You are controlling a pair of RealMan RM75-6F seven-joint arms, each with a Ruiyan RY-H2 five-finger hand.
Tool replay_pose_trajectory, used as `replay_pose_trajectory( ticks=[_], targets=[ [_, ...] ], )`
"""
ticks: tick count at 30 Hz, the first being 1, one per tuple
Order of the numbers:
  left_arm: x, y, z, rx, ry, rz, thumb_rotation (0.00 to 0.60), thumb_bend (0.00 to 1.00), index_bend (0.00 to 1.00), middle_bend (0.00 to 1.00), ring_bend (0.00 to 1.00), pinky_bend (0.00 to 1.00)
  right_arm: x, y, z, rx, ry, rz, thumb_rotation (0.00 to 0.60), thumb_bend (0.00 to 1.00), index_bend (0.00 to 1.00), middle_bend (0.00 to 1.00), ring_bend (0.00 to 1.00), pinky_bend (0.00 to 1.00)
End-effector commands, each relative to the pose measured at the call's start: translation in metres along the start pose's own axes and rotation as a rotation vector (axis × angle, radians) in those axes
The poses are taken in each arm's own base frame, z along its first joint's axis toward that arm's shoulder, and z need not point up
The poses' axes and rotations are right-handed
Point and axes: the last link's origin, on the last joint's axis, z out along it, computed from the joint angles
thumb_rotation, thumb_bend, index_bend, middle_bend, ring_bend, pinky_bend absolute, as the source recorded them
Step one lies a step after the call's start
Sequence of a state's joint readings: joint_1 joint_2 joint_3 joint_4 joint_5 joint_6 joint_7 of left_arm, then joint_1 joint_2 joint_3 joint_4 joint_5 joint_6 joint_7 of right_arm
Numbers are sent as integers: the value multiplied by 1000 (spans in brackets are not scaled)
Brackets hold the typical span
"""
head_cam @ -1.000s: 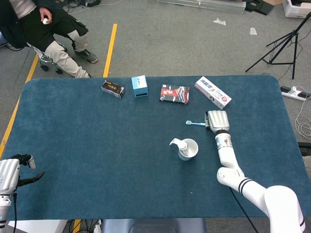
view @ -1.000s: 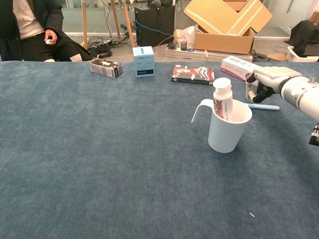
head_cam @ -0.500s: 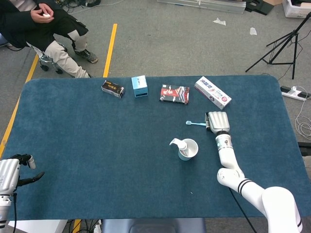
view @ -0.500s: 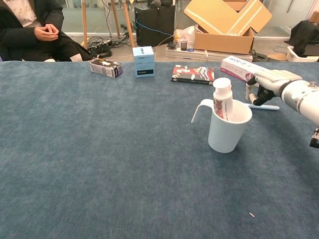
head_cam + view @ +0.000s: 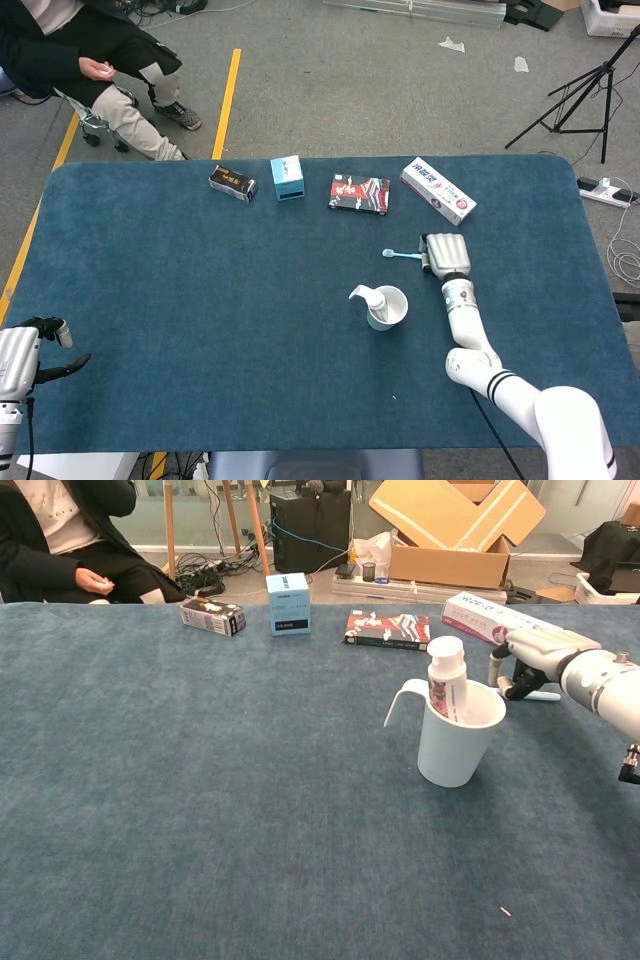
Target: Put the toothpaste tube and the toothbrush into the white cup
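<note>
The white cup (image 5: 389, 309) (image 5: 458, 740) stands right of the table's middle, and the toothpaste tube (image 5: 376, 301) (image 5: 446, 683) stands upright inside it, cap up. Behind the cup the light-blue toothbrush (image 5: 403, 254) (image 5: 541, 694) lies flat on the cloth. My right hand (image 5: 446, 252) (image 5: 536, 654) sits palm down over its handle end, fingers curled down onto the handle; the frames do not show whether they clasp it. At the near left edge my left hand (image 5: 22, 358) holds nothing, with its fingers apart.
Along the far side lie a dark box (image 5: 232, 182), a pale blue carton (image 5: 287, 178), a dark red packet (image 5: 359, 193) and a white toothpaste box (image 5: 437, 189). A seated person (image 5: 90, 50) is beyond the far left corner. A tiny white scrap (image 5: 505, 911) lies near the front.
My right hand has sunk slightly and edged toward the toothbrush handle. The toothbrush, cup and tube have not moved. The left hand is still.
</note>
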State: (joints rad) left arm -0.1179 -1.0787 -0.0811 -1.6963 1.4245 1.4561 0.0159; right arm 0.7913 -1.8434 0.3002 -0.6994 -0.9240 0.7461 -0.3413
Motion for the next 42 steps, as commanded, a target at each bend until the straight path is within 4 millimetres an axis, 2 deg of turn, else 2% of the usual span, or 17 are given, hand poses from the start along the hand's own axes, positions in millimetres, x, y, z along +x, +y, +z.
replay_pose_trajectory(
  ticks=[1,4,11,27,37,42],
  targets=[
    [0,0,0,0,1,0,600,42,662,621,534,632,1,0,0,1,2,1,600,509,462,1000,1000,1000],
    [0,0,0,-1,0,0,600,43,662,621,534,632,2,1,-1,0,2,1,600,509,484,1000,1000,1000],
    [0,0,0,1,-1,1,600,43,662,621,534,631,4,4,-1,-4,-7,-5,600,509,620,1000,1000,1000],
    [-1,0,0,1,-5,2,600,42,662,621,534,632,17,0,-6,39,62,20,600,479,622,1000,1000,1000],
    [-1,-1,0,3,-3,-1,600,42,662,621,534,632,8,4,-4,27,56,-50,600,287,588,1000,1000,1000],
    [0,0,0,2,-1,-3,600,43,662,621,534,632,3,2,-3,31,55,-83,600,233,588,1000,1000,1000]
  ],
)
